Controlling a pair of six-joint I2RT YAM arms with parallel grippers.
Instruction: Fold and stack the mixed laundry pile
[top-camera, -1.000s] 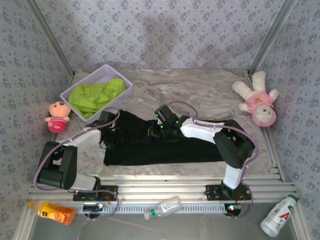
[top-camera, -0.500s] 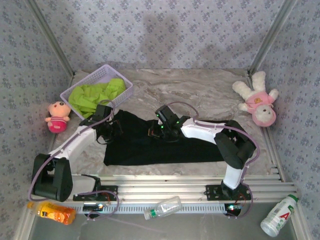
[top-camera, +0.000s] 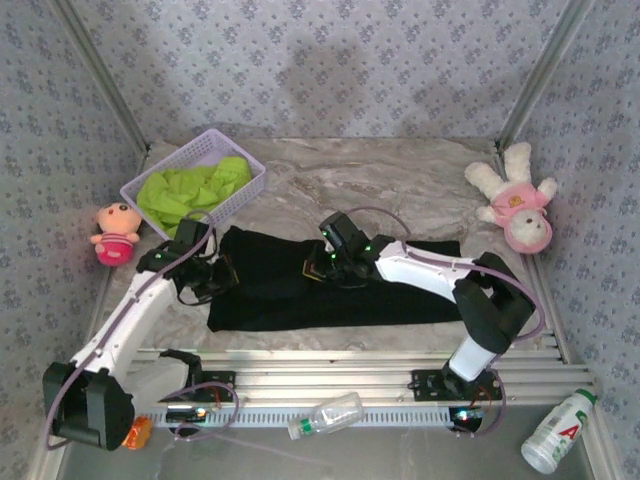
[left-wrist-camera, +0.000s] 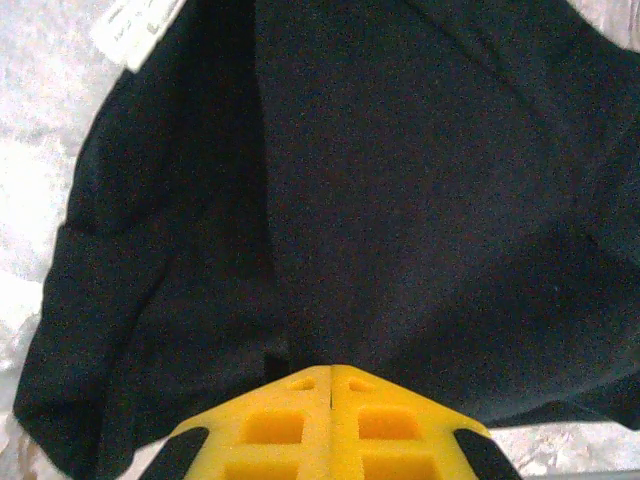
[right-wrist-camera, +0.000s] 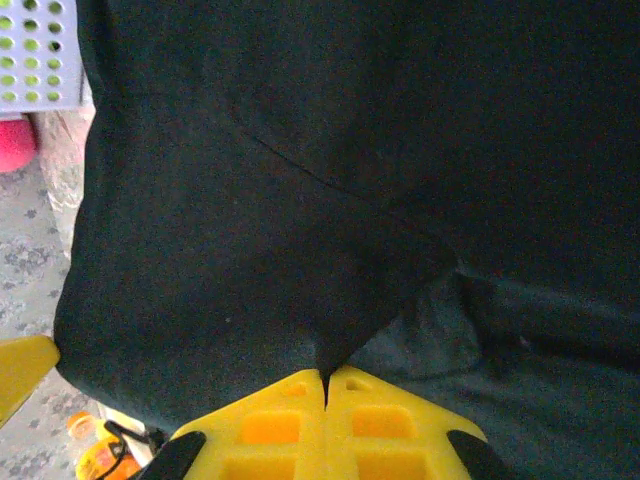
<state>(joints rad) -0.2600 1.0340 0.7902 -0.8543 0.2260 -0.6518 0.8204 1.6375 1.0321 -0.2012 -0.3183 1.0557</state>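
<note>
Black cloth T-shirt (top-camera: 330, 300): matt, soft, creased. Lime-green cloth T-shirt (top-camera: 190, 192): matt, crumpled. Lavender perforated plastic basket (top-camera: 170, 160): smooth, slight sheen. Grey marble-look tabletop (top-camera: 400, 185): smooth, semi-gloss. Pink-and-white plush toy (top-camera: 515, 205): fuzzy fabric.

From above I get soft, even light; the black T-shirt (top-camera: 300, 300) reads as a flat dark patch, folds barely visible. Behind it the wall (top-camera: 320, 60) carries a faint, blurry shadow. On my left wrist camera the table (left-wrist-camera: 30, 150) left of the shirt blows out white; the cloth looks grainy.
</note>
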